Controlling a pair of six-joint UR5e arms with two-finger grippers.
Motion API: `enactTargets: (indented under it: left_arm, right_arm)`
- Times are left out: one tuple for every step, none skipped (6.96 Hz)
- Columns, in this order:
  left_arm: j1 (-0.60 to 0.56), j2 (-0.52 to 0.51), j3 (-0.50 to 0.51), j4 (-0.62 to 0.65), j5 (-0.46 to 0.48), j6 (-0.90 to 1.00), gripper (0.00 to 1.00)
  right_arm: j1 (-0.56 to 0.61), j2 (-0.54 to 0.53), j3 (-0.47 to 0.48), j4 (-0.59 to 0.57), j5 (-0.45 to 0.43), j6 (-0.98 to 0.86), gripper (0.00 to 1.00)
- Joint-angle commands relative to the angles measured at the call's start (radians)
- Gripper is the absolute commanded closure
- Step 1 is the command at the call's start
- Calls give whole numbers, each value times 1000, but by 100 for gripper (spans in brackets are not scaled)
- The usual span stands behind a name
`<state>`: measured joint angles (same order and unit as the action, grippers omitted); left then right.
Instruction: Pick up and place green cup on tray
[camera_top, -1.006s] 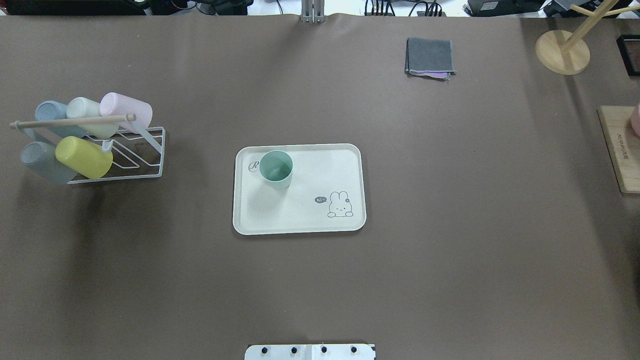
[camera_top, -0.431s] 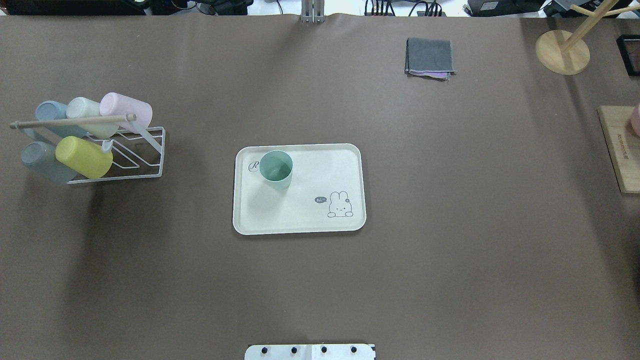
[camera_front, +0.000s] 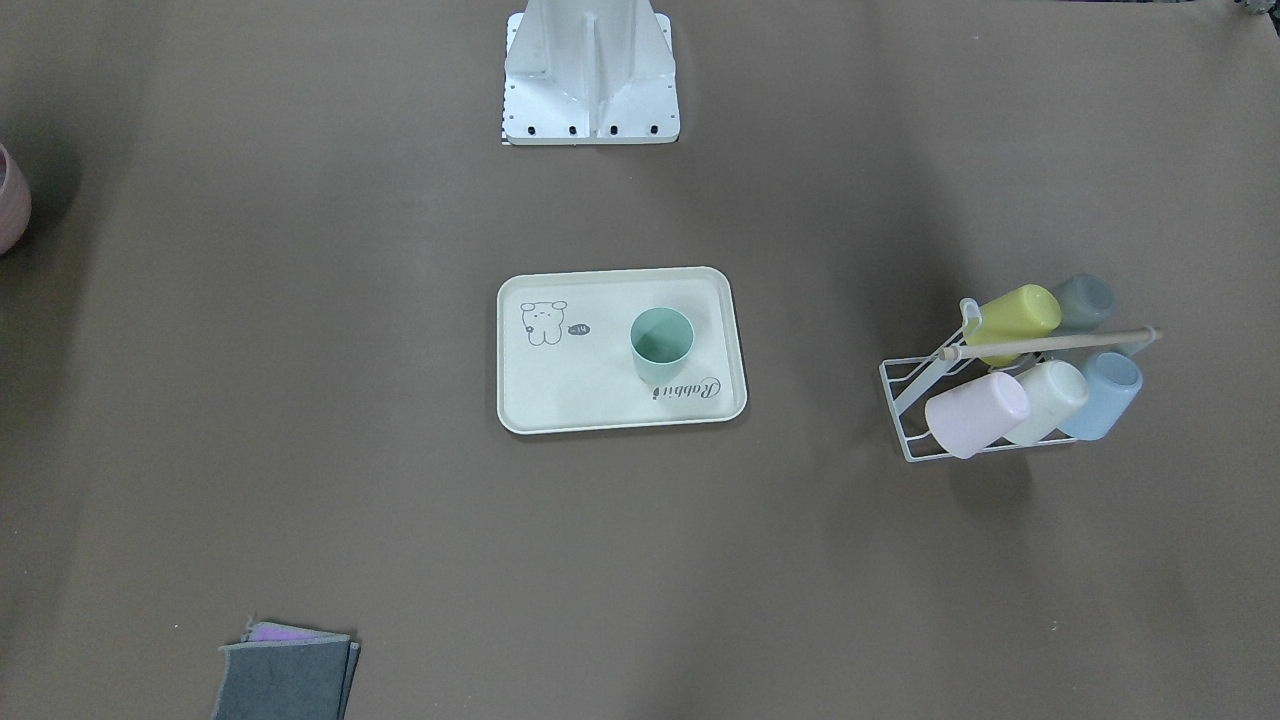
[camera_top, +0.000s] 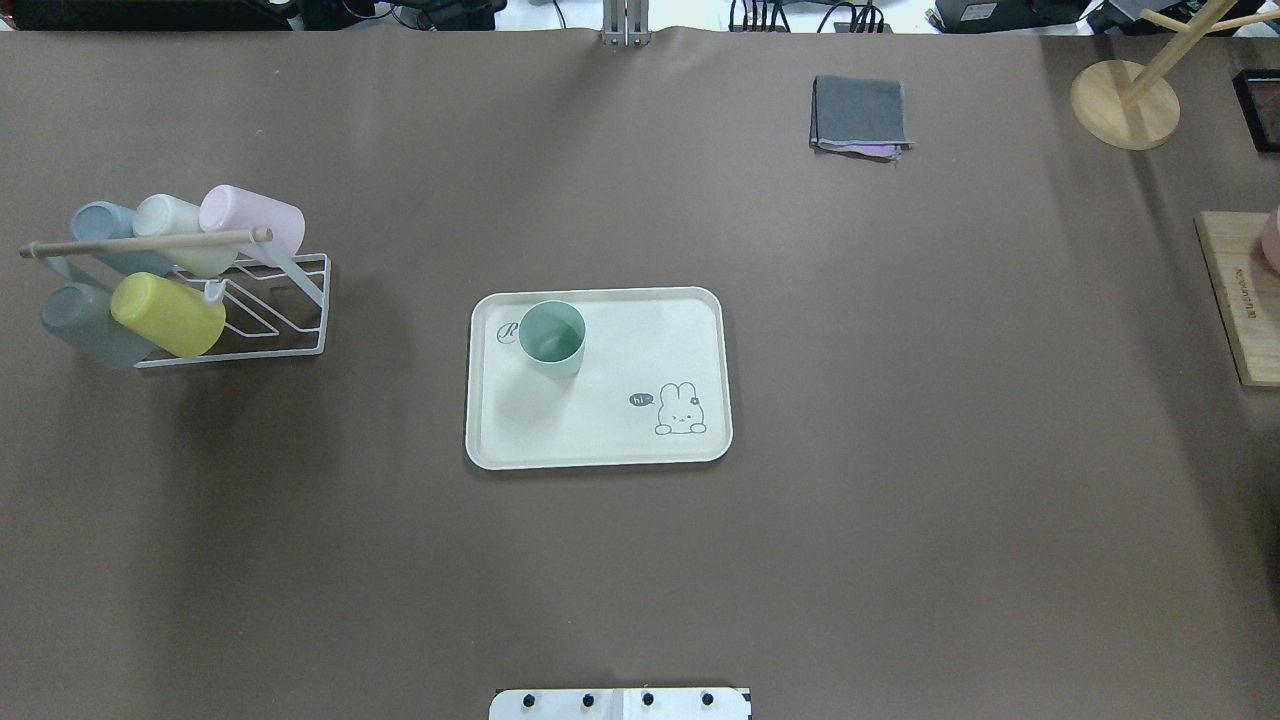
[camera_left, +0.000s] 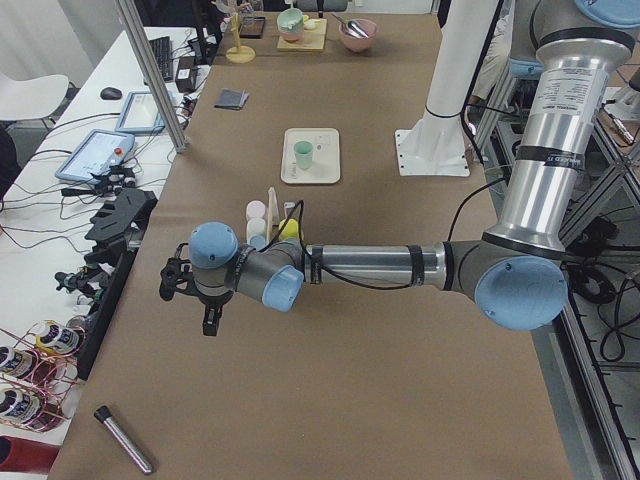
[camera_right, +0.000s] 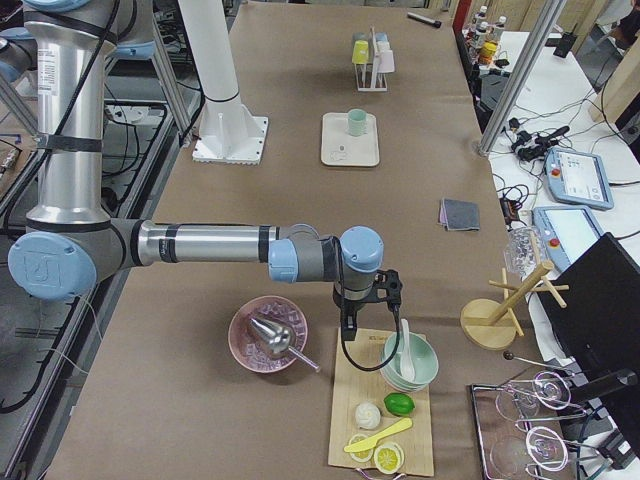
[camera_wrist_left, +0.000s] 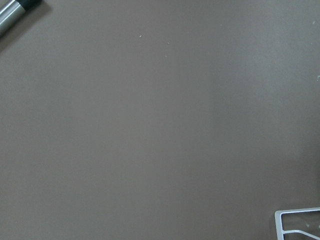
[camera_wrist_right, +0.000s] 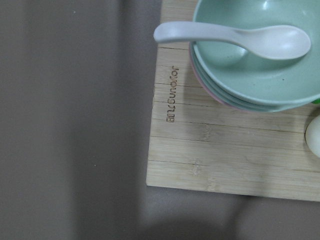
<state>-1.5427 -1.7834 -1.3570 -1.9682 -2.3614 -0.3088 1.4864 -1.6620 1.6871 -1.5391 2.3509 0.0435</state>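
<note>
The pale mint-green cup (camera_top: 552, 337) stands upright on the cream tray (camera_top: 640, 440), in the tray's far left corner next to the script. It also shows in the front view (camera_front: 661, 343) on the tray (camera_front: 560, 400). Neither gripper is near it. My left gripper (camera_left: 209, 322) shows only in the exterior left view, over bare table beyond the cup rack; it is open. My right gripper (camera_right: 346, 330) shows in the exterior right view, at the edge of a wooden board; it is open too.
A white wire rack (camera_top: 270, 320) holds several cups, among them a yellow-green one (camera_top: 168, 314). A grey cloth (camera_top: 860, 115) and a wooden stand (camera_top: 1125, 105) lie at the far right. A wooden board (camera_wrist_right: 225, 150) carries stacked bowls (camera_wrist_right: 255, 75) with a spoon.
</note>
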Motion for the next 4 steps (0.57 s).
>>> enactTargets:
  left_arm:
    - [-42,-28,-63,140,4,96,2]
    - [-42,-45,-65,188,-1,108,2]
    - [-42,-48,-65,204,-2,108,2]
    - [-33,-50,-63,204,-9,106,2]
  right_arm:
    - [0,1,9,1,-1,-2,0]
    - [0,-1,10,1,-4,-2,0]
    - [0,1,10,-1,-4,-4,0]
    - [0,1,8,1,-4,-2,0]
